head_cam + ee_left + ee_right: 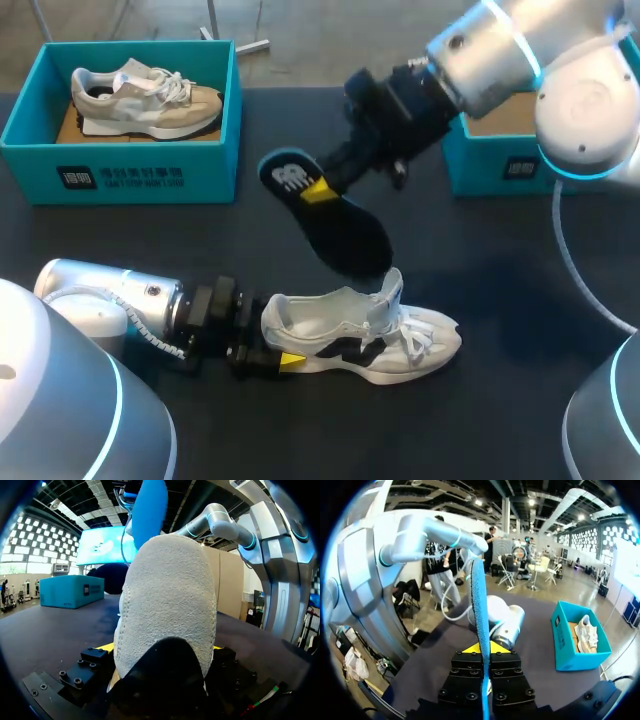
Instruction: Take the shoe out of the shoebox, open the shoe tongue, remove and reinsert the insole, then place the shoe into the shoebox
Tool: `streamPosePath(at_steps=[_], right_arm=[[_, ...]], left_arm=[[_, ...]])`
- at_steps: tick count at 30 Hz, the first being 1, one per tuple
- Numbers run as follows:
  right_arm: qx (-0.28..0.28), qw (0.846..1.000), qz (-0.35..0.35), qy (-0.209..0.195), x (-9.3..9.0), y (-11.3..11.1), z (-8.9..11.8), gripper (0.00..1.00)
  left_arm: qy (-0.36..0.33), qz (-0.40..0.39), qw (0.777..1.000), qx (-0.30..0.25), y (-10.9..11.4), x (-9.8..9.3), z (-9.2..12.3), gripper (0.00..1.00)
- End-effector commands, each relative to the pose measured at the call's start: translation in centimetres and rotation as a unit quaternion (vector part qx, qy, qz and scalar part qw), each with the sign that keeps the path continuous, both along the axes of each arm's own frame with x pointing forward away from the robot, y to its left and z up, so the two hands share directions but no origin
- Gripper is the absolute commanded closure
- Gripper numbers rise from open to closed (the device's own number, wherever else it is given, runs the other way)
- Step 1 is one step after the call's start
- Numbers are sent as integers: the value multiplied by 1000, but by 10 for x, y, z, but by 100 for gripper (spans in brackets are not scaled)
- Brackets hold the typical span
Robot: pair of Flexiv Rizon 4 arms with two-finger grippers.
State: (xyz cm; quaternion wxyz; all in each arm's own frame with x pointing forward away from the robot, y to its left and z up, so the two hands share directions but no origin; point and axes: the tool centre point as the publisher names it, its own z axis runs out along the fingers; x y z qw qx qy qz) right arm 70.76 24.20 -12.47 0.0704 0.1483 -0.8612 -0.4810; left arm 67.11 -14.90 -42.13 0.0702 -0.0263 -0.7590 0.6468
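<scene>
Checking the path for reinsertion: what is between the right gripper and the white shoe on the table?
Only the dark insole, clamped in the right gripper, its far end by the white shoe; the head view shows it.

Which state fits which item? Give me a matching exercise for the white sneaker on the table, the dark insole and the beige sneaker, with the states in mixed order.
Things:
1. white mesh sneaker with black side marks
2. dark foam insole
3. beige and white sneaker

States:
A. lying inside the teal cardboard shoebox
B. on the dark table, heel clamped by the left gripper
C. held in the air above the table by the right gripper

Pairs: 1-B, 2-C, 3-A.
</scene>
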Motion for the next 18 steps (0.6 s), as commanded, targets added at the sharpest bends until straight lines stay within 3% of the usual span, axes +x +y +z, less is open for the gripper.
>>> streamPosePath(at_steps=[1, 13, 18], right_arm=[[26, 999, 17, 23, 3, -4, 21, 100], [106, 993, 1, 51, -28, -34, 57, 100], [106, 993, 1, 51, -28, -34, 57, 100]], left_arm=[[0, 1, 1000, 1, -1, 1, -2, 100], [0, 1, 1000, 1, -1, 1, -2, 100], [0, 1, 1000, 1, -1, 1, -2, 100]])
